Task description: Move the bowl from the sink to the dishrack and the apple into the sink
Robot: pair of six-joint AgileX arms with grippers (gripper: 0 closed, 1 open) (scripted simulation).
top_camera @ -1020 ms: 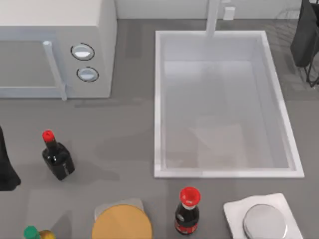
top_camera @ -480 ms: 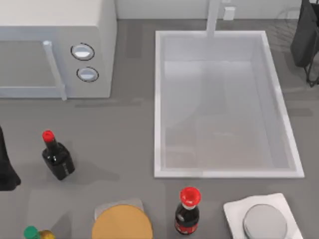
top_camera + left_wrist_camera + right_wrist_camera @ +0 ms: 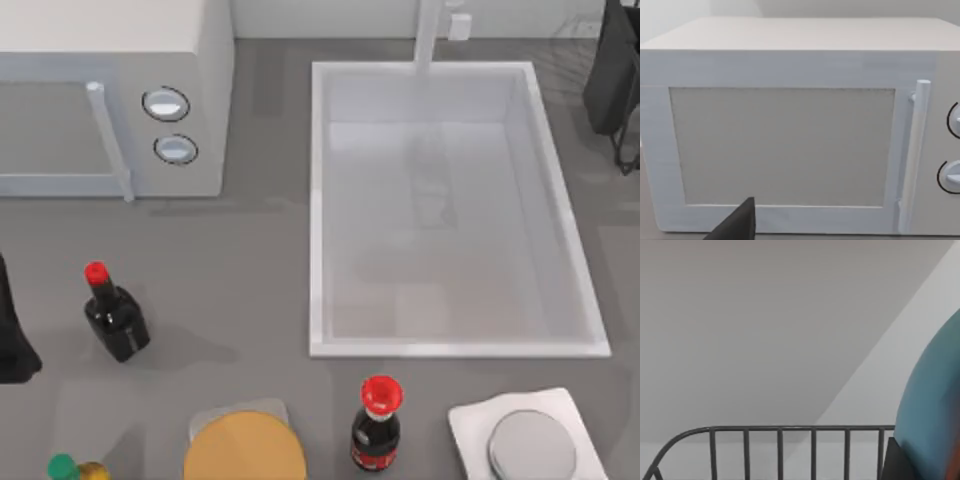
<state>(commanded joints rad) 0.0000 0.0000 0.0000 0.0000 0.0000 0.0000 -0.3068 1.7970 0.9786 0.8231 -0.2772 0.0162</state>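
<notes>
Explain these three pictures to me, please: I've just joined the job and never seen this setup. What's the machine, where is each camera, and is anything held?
Two AgileX arms work at a grey table. The top view looks down on a white sink, a microwave, two dark bottles, a tan disc and a grey lid. The left arm sits parked at the table's left edge; its wrist camera faces the microwave. The right arm is at the far right; its wrist camera shows the dishrack's wires and the blue bowl close up, apparently held.

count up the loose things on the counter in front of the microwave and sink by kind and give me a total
Red-capped dark bottles: 2
Green-capped bottle: 1
Tan disc: 1
Grey metal lid: 1
Total: 5
</notes>
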